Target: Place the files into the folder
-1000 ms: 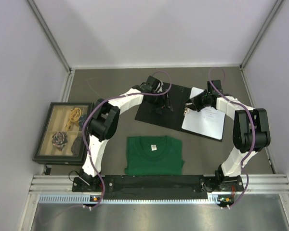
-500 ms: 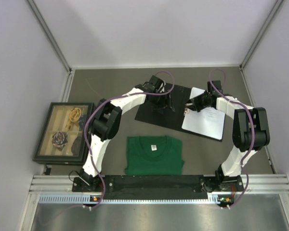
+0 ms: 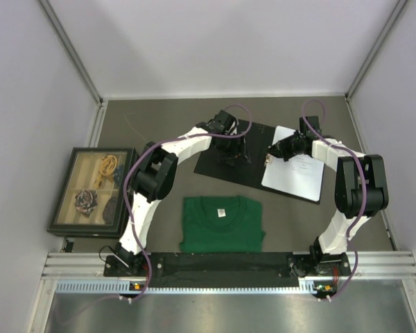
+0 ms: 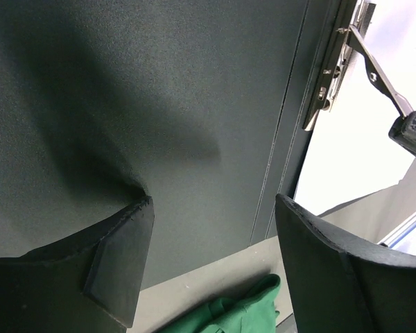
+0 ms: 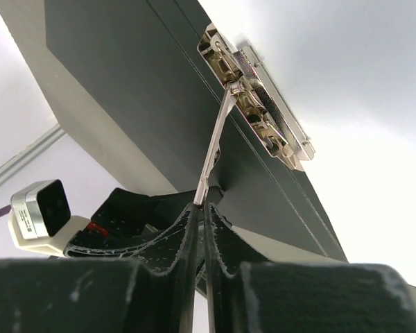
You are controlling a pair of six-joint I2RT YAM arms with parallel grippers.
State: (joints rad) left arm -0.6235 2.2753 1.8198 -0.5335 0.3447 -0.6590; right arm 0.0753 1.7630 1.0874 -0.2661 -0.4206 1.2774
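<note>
The right end effector (image 5: 201,208) is already clamped down: earlier its fingers were standing slightly apart, and now they are squeezed shut on the tip of the thin metal clip lever (image 5: 211,152). The clip (image 5: 260,104) is sitting just beyond those fingertips, at the inner edge of the folder (image 3: 209,165), which is lying open on the tabletop (image 3: 152,118). The files (image 3: 298,177) are lying right beside the right end effector, white sheets covering the folder's half on that side. The left end effector (image 4: 213,208) is keeping its jaws wide and holding nothing, hanging low over the bare black half; whether it is touching cannot be told. That pinch is suggesting the clamping step is coming up, with the sheets apparently in place and the lever in hand to be swung, though which way is unclear. As for writing, black print is showing on the top sheet from above but is reading too small, and the pale tag on the green shirt (image 3: 222,223), on the near side of both end effectors, is equally illegible
</note>
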